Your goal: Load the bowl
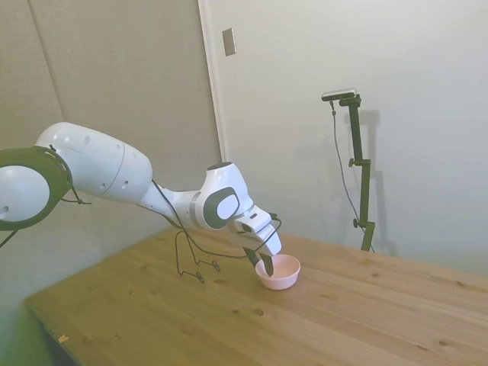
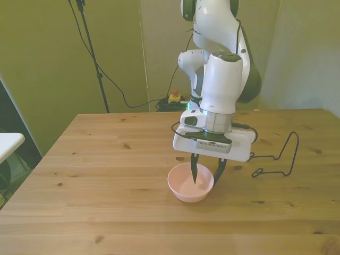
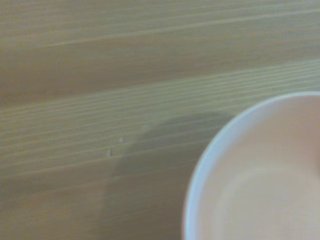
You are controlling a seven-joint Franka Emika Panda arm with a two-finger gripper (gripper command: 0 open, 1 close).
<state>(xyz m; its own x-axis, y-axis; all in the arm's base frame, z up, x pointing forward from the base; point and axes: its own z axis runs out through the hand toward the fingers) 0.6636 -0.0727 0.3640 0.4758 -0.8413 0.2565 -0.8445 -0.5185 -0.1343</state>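
While the arm leans low over the wooden table (image 2: 95,159), the gripper (image 2: 206,171) straddles the pink bowl's (image 2: 183,191) rim: one finger (image 2: 195,170) inside, the other outside, jaws parted, nothing clenched. Bowl upright on the table, the black wire rack (image 2: 279,159) near it, apart.

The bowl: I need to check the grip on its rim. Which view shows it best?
Front view: the whole bowl, jaws straddling its rim. Side view shows it smaller, partly behind the gripper. Wrist view shows a blurred portion.
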